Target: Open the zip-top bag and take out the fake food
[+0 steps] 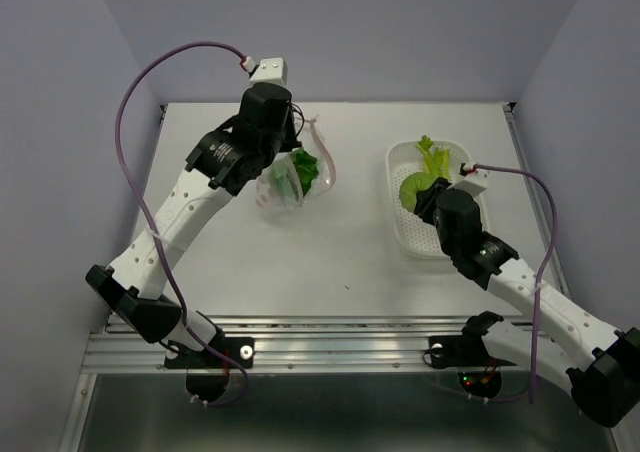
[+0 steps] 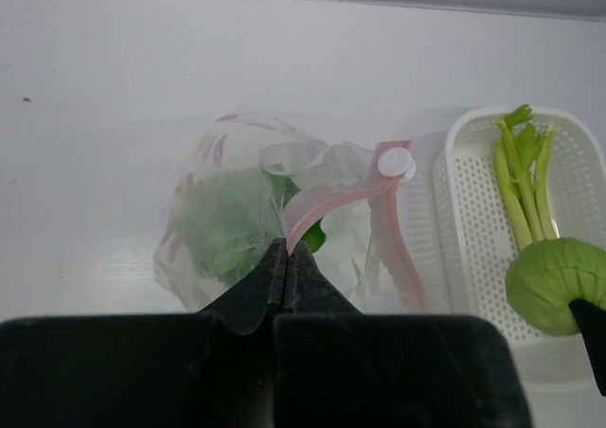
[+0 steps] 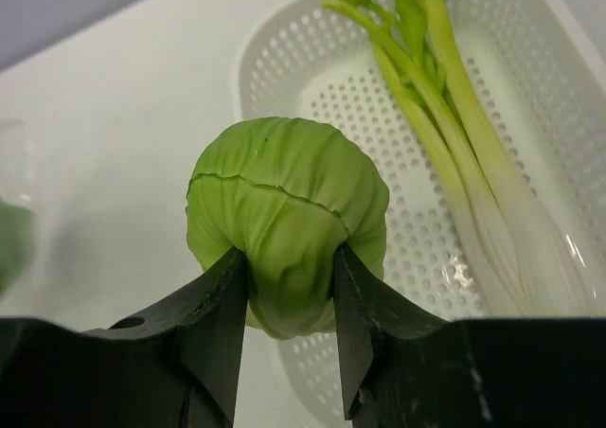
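A: Two pieces out?
B: Yes. The stalk [image 3: 473, 153] lies in the basket [image 3: 275, 59] beyond the right pincer [image 3: 289, 258], which clamps the cabbage head [image 3: 284, 191]. Lower it gently, then release.
A: The zip-top bag [image 2: 312, 163]?
B: Pinched in the closed left pincer [image 2: 287, 250], leafy pieces [image 2: 232, 229] inside.

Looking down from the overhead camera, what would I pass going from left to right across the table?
zip-top bag with leafy green pieces inside → bare stretch of table → white basket, which holds the green stalk, with the cabbage head held above it.
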You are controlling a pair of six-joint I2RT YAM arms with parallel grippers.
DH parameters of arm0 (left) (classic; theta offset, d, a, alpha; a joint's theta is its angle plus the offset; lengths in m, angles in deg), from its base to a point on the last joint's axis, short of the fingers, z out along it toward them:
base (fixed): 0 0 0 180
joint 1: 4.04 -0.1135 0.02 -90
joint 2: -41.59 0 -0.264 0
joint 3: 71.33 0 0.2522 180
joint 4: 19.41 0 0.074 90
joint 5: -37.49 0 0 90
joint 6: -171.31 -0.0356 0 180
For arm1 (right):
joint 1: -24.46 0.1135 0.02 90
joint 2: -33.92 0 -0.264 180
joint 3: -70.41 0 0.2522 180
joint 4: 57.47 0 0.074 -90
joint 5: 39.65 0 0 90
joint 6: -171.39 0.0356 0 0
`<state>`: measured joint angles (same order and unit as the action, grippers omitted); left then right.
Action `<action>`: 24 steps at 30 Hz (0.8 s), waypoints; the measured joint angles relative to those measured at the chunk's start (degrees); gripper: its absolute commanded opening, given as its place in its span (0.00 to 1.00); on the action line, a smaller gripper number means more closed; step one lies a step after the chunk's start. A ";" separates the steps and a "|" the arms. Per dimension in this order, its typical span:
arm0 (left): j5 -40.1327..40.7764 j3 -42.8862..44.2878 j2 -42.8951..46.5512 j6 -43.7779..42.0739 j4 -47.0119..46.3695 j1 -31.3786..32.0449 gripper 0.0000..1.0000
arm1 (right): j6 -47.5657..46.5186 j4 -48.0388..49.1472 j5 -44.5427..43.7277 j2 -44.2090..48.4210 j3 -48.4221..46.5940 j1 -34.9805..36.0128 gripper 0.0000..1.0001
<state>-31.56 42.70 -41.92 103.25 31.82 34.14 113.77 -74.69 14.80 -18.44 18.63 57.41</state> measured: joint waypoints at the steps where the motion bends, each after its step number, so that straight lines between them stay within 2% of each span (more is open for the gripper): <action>1: 0.96 0.90 -0.02 -0.70 0.57 0.00 0.00 | 0.57 -2.12 0.79 -0.15 0.02 -0.17 0.05; 5: 2.89 1.33 -0.02 -3.15 0.44 -0.04 0.00 | 3.37 -10.23 4.15 -0.17 0.02 -0.28 0.06; 8: 1.66 -2.14 -0.09 -4.55 -1.51 -0.04 0.00 | 5.35 -14.34 7.15 -0.22 1.01 -0.35 0.06; 13: -0.15 -8.20 -2.99 -4.92 -2.67 -0.02 0.00 | 8.26 -15.80 8.61 -0.90 2.01 -0.81 0.08; 20: -3.89 -11.91 -7.08 -4.15 -4.57 -0.02 0.00 | 9.20 -19.87 9.44 -3.41 3.39 -2.01 0.15; 21: -4.22 -12.22 -7.06 -4.02 -5.05 -0.02 0.00 | 9.29 -20.13 9.51 -3.54 3.39 -2.19 0.17; 23: -4.61 -12.57 -6.88 -3.78 -5.79 -0.02 0.00 | 9.62 -20.52 9.68 -3.74 3.39 -2.67 0.33; 24: -4.90 -12.81 -6.73 -3.63 -6.14 -0.02 0.00 | 9.94 -20.81 9.66 -3.89 3.39 -2.89 0.49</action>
<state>-36.46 29.89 -48.65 99.62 25.68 34.12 123.72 -95.50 24.46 -22.33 22.01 54.53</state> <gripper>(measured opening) 0.033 0.415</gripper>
